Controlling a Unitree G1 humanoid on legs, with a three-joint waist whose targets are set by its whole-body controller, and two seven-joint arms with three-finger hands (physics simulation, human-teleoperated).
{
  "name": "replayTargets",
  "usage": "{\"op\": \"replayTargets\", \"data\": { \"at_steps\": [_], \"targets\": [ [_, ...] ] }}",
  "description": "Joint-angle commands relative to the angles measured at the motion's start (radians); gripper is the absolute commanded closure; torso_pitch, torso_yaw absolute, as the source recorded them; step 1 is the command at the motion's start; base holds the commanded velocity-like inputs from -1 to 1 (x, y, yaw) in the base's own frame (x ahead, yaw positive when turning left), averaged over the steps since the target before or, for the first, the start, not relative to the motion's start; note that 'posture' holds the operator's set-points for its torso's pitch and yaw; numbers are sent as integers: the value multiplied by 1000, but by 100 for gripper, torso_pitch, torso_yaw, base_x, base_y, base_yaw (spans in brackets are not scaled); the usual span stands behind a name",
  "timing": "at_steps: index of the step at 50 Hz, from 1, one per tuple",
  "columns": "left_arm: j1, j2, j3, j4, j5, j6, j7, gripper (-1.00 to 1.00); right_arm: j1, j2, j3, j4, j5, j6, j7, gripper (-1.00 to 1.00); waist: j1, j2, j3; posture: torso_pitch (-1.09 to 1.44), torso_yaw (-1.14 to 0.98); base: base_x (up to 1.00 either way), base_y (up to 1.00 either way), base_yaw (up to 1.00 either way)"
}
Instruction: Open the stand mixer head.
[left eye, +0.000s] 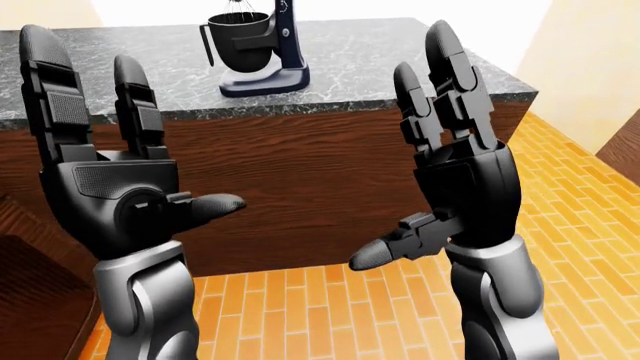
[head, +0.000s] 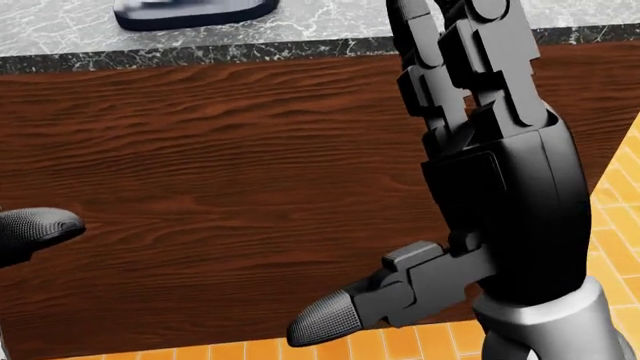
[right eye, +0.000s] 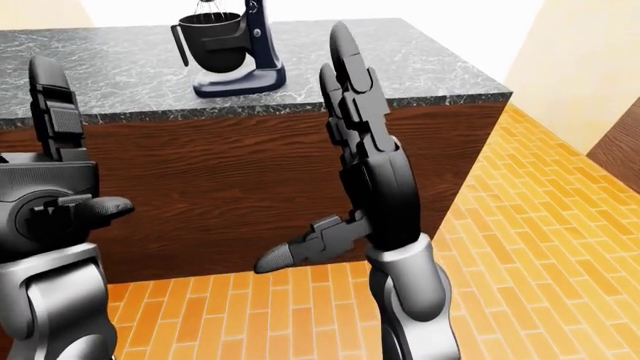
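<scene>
A dark blue stand mixer (left eye: 268, 56) with a black bowl (left eye: 240, 39) stands on the granite counter (left eye: 380, 60) at the top of the left-eye view; its head is cut off by the frame's top edge. Only its base (head: 190, 11) shows in the head view. My left hand (left eye: 105, 161) is raised at the left, fingers straight up and open, empty. My right hand (left eye: 450, 165) is raised at the right, open and empty. Both hands stand well short of the counter and the mixer.
The counter has a dark wood face (left eye: 300, 187) below the granite top. Orange brick floor (left eye: 570, 195) runs past the counter's right end. A wooden piece (left eye: 620, 142) shows at the far right edge.
</scene>
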Motion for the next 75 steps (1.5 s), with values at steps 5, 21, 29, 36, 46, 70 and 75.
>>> {"op": "replayTargets", "data": {
  "at_steps": [5,21,29,36,46,70,75],
  "targets": [
    [-31,4,-14,-31,2,-28,-18,-100,-19,-2,-13,-33,-5,-34,3,-100,-15,2,15,0,0,40,0,0],
    [-30,6,-9,-19,-1,-37,-23,-100,-15,4,-6,-36,6,-39,8,-100,-16,-3,5,0,0,44,0,0],
    [-28,6,-9,-19,-1,-39,-23,-100,-13,1,-4,-31,-8,-28,14,-100,-3,1,-9,0,0,34,0,0],
    [-26,8,-7,-16,-4,-42,-25,-100,-13,3,-1,-23,-21,-32,20,-100,3,-46,3,0,0,38,0,0],
    [-25,10,-3,-19,-6,-41,-23,-100,-8,10,7,-37,-9,-30,24,-100,-34,12,33,0,0,39,0,0],
    [-22,8,-3,-27,-8,-38,-21,-100,-1,14,7,-32,-24,-14,21,-100,-31,25,-47,0,0,14,0,0],
    [-21,10,-1,-27,-12,-39,-20,-100,0,12,11,-33,-22,-17,26,-100,-16,-59,-61,0,0,0,70,0]
  ]
}}
